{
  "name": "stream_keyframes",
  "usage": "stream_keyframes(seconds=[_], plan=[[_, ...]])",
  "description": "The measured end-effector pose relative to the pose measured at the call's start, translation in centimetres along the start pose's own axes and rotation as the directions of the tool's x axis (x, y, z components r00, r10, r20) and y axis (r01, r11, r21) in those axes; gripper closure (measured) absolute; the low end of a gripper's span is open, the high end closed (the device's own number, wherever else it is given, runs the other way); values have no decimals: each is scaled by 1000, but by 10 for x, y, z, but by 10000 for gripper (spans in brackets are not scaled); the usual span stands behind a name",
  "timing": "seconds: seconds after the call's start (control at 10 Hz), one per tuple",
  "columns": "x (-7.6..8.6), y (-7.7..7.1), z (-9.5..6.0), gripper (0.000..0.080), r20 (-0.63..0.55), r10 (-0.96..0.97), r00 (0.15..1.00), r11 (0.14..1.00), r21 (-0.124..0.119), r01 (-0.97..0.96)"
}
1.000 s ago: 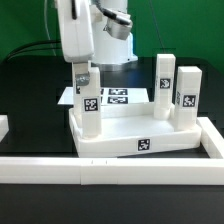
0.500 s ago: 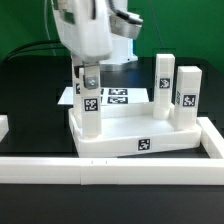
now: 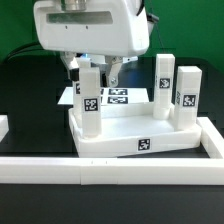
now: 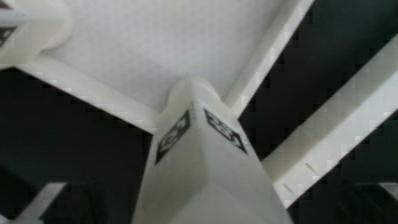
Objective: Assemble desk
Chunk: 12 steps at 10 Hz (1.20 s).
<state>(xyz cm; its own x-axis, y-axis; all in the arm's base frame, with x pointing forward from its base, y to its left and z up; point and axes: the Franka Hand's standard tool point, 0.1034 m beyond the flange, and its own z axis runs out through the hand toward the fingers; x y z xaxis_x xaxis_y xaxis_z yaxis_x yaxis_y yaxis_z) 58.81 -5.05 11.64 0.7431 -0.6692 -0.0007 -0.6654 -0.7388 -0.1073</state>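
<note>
Tabletop (image 3: pixel 120 135) lying upside down at centre frame in the exterior view, a tag on its front face, just behind the border rail (image 3: pixel 100 170) that crosses the lower part of the frame. Four legs standing upright in its corner sockets: two at the left, two at the right, the rear one (image 3: pixel 164 72) just behind and left of the front one (image 3: pixel 186 97), all tagged. Marker board (image 3: pixel 118 96) flat on the black table (image 3: pixel 30 100) behind the tabletop, partly hidden. Gripper (image 3: pixel 93 68) filling the upper centre of the frame, white body wide, fingers (image 3: pixel 112 72) hanging over a left leg's top. Fingers parted, one on each side of that leg's top; the leg is not gripped. In the wrist view, the same leg (image 4: pixel 199 165) rising close to the lens in the lower centre, tags on two faces, tabletop's inner floor (image 4: pixel 160 50) pale behind it, raised rim (image 4: pixel 267 60) running diagonally, dark table beyond.
</note>
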Motion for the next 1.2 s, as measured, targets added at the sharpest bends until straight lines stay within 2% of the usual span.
stream_keyframes(seconds=[0.2,0.4,0.6,0.8,0.9,1.0,1.1,1.2], plan=[[0,0,0,150,-1,-187,982,982,-6,187],[-1,0,1,150,4,-372,928,928,-14,372],[2,0,-1,150,4,-559,829,829,-12,559],[1,-2,-1,150,0,-629,777,777,-17,629],[2,-1,0,276,-4,-692,722,722,-23,691],[2,0,0,276,-5,-693,721,721,-24,692],[2,0,0,416,-4,-692,721,721,-24,692],[2,0,0,514,-4,-692,722,721,-24,692]])
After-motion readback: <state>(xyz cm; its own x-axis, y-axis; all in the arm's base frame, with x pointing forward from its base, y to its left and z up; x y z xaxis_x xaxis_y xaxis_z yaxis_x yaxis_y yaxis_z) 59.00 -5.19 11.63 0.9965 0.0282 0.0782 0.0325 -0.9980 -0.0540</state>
